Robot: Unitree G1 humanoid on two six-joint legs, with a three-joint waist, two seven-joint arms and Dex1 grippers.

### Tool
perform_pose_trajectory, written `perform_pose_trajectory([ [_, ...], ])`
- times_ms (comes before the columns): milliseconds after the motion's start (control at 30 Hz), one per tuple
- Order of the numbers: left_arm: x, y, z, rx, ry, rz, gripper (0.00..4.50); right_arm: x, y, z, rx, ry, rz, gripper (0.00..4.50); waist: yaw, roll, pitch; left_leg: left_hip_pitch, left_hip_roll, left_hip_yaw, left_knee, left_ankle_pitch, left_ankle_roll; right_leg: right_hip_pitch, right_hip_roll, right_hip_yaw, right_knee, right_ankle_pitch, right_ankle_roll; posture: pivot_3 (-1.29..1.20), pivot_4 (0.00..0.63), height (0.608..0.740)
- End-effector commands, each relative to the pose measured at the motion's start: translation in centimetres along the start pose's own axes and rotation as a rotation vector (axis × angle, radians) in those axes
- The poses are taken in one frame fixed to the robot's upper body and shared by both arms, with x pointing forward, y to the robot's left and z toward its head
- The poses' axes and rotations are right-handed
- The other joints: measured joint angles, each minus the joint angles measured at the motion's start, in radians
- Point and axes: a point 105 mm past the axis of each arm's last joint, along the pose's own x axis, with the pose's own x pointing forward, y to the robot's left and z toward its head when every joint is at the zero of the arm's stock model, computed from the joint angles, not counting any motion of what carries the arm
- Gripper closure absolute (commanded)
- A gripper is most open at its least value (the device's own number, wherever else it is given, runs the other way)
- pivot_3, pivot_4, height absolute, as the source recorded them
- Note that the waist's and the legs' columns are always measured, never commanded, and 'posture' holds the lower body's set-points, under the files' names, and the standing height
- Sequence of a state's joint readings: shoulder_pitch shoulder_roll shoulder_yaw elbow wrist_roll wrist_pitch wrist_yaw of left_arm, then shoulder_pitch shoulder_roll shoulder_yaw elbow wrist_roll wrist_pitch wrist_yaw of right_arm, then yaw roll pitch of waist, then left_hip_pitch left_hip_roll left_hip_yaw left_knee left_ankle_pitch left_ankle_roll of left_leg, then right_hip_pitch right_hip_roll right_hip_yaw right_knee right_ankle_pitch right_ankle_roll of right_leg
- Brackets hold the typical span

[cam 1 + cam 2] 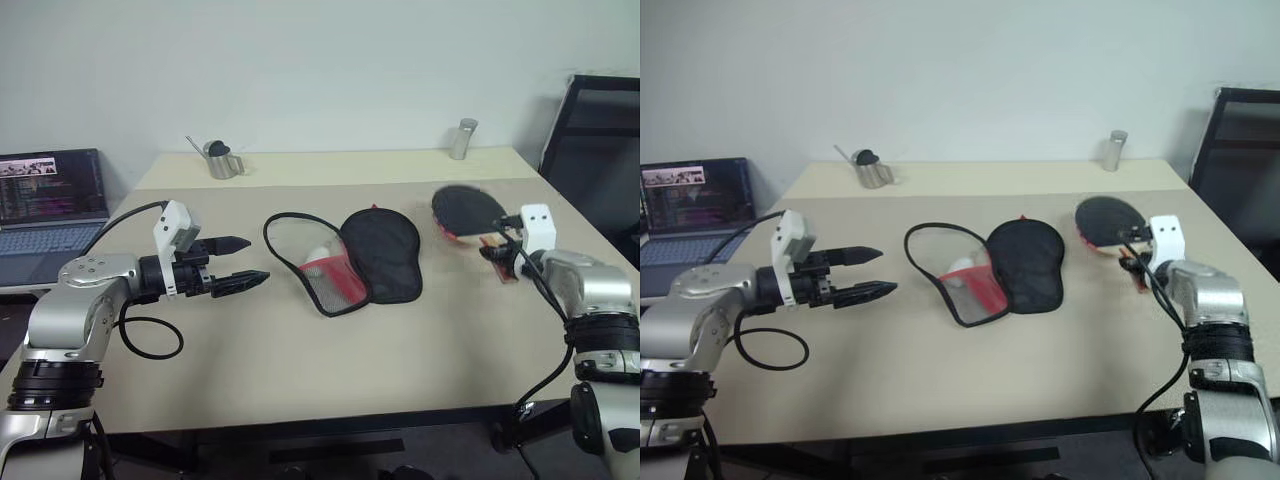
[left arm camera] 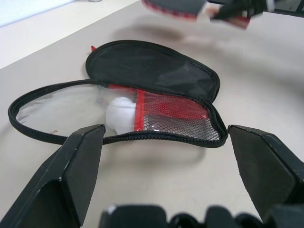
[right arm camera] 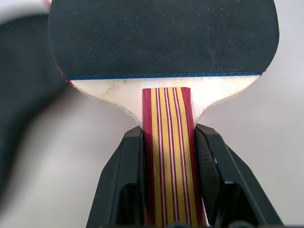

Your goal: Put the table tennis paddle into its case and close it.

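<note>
The table tennis paddle [image 1: 467,212] has a black rubber face and a red-and-yellow striped handle [image 3: 169,156]. It hangs just above the table at the right, held by the handle. My right gripper [image 3: 169,156] is shut on that handle, its black fingers [image 3: 127,180] pressing both sides. The case [image 1: 352,258] lies unzipped in the middle of the table, its black flap folded to the right and the red mesh pocket [image 2: 175,118] showing, with a white ball [image 2: 121,115] inside. My left gripper [image 1: 240,262] stands open left of the case, pointing at it.
A black cord loop [image 1: 285,225] of my left arm's cable curls at the left. A small metal watering can [image 1: 218,159] and a metal cylinder [image 1: 462,139] stand at the table's far edge. A laptop [image 1: 52,205] sits far left, a dark chair [image 1: 600,140] far right.
</note>
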State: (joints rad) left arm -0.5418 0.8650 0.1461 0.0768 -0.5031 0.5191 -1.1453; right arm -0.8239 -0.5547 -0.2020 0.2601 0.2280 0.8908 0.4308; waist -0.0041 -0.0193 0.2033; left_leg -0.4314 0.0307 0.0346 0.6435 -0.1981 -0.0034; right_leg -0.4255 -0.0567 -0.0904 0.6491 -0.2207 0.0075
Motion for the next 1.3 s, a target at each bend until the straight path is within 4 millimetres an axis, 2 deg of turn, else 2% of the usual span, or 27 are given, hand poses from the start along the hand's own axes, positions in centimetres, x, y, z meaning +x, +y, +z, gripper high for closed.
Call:
perform_pose_trajectory([
  [33,0.1,-0.1,1.0,0.043,-0.025,-0.002,0.0,-0.6,5.0,2.0,0.029,-0.082,0.109,3.41,0.0,0.0,0.0,0.0,0.0,0.0,0.0,0.0,0.0,0.0,0.0,0.0,0.0,0.0,0.0,0.0,0.15,0.74],
  [133,0.4,-0.1,1.0,0.044,-0.026,-0.008,0.0,-0.3,9.2,1.3,0.071,-0.077,0.174,3.41,0.0,0.0,0.0,0.0,0.001,-0.001,0.0,0.0,0.0,0.0,0.002,0.0,0.001,0.0,-0.001,0.0,0.15,0.74],
  [200,0.5,-0.2,0.9,0.044,-0.027,-0.009,0.0,0.1,11.1,0.7,0.098,-0.067,0.189,3.41,0.001,0.0,0.0,0.0,0.001,-0.001,0.0,0.0,0.0,0.0,0.001,0.0,0.001,0.0,-0.001,0.0,0.15,0.74],
  [300,0.6,-0.2,0.9,0.045,-0.027,-0.011,0.0,0.7,12.2,0.1,0.12,-0.058,0.184,3.41,0.008,0.0,0.0,-0.001,0.001,-0.001,0.001,0.0,0.0,0.0,0.0,0.0,0.001,0.0,-0.001,0.0,0.15,0.74],
  [400,0.5,-0.3,0.8,0.045,-0.025,-0.009,0.0,2.5,13.1,-0.6,0.165,-0.058,0.127,3.41,0.009,-0.001,-0.001,-0.001,-0.001,-0.001,0.001,0.0,0.0,0.0,-0.001,0.0,-0.001,0.0,-0.001,0.0,0.15,0.74],
  [767,0.3,-0.3,0.8,0.052,-0.021,0.003,0.0,5.7,13.0,-2.1,0.12,-0.039,0.041,3.41,-0.001,-0.001,-0.001,-0.001,0.0,-0.001,0.001,0.0,0.0,0.0,0.0,0.001,0.0,0.001,-0.001,0.0,0.15,0.74],
  [1033,0.3,-0.4,0.7,0.051,-0.023,0.006,0.0,6.5,13.5,-3.2,0.096,0.003,0.057,3.41,-0.002,-0.001,-0.001,-0.001,0.0,-0.001,0.0,0.0,0.0,0.0,0.0,0.002,0.0,0.001,-0.001,0.0,0.15,0.74],
  [1300,0.3,-0.3,0.6,0.051,-0.022,0.006,0.0,6.6,12.9,-3.5,0.117,0.015,0.013,3.41,-0.002,-0.001,-0.001,-0.001,0.0,-0.002,0.0,0.0,0.0,0.0,0.0,0.002,0.0,0.001,-0.001,0.0,0.15,0.74],
])
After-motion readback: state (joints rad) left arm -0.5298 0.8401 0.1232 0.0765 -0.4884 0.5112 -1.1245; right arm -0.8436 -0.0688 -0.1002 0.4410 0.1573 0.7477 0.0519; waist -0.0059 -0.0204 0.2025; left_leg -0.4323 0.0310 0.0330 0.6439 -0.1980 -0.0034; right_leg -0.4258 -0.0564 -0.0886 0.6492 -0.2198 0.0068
